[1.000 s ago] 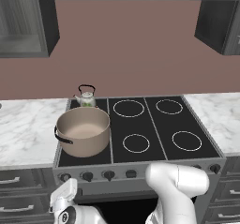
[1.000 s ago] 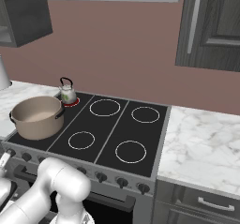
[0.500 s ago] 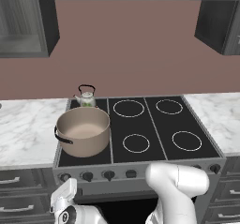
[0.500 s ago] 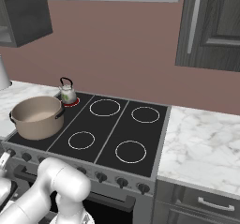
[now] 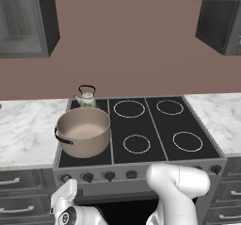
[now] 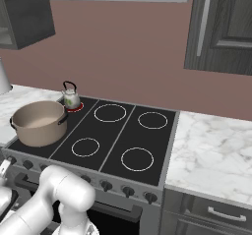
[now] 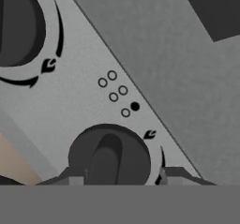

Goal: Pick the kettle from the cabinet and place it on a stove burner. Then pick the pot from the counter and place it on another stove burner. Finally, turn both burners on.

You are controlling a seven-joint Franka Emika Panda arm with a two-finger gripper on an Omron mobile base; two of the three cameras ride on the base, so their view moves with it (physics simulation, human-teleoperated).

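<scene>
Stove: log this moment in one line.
kettle: rear-left burner | pot: front-left burner | claw: straddling knob, not clamped

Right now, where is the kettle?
In both base views the kettle stands on the cooktop's rear-left burner, just behind the pot.

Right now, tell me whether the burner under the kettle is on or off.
On. In the right base view a red glow shows on the cooktop around the base of the kettle; the other rings stay white.
</scene>
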